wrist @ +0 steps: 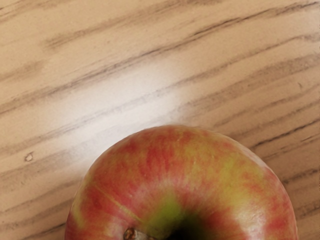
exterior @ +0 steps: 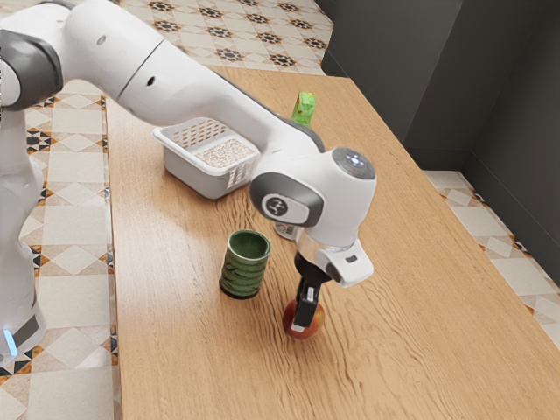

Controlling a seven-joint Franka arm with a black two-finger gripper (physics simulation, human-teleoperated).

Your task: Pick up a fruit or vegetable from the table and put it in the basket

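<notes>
So the apple is down at the bench, well apart from the basket and definitely not in it. The gripper points down right at the apple, with part of the jaws overlapping it in the exterior view. Can't tell how wide the jaws are or whether they've actually got hold of it, sorry, the far side is hidden.

Wrist view has the apple big and close, just under the hand, red with yellow-green patches, and you can see the stem beside the dark hollow.

As for the other stuff, there's a green cup standing upright, roughly between the basket and the apple. Past the arm there's some bright green thing, too small for me to name. Basket's light-coloured with holes in its sides, and the arm reaches across near it.
</notes>
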